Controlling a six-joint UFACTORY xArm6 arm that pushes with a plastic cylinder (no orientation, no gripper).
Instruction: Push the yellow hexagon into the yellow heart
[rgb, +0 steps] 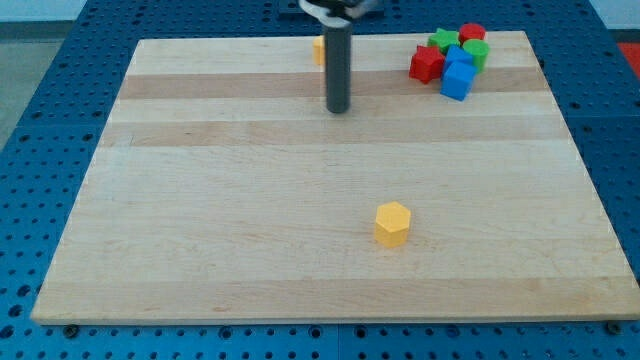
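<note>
The yellow hexagon is the block nearest you, sitting alone on the wooden board toward the view's bottom, a little right of centre. You can see its flat six-sided top and two lit side faces; it stands upright and touches nothing. The wood around it is bare on every side.

Look further up the board and you meet the dark rod. My tip rests on the board in the upper part of the view, a little left of the hexagon's line and well apart from it. There are no fingers on this arm, so there is nothing to call released or clenched; the rod simply stands upright.

Just behind the rod, at the board's top edge, you see a sliver of the yellow heart, mostly hidden by the rod, so its shape cannot be made out. The rod stands between the hexagon and that block.

At the top right a cluster sits packed together: a red star, a blue cube, a second blue block, a green star, a green round block and a red block. It lies well off to the right.
</note>
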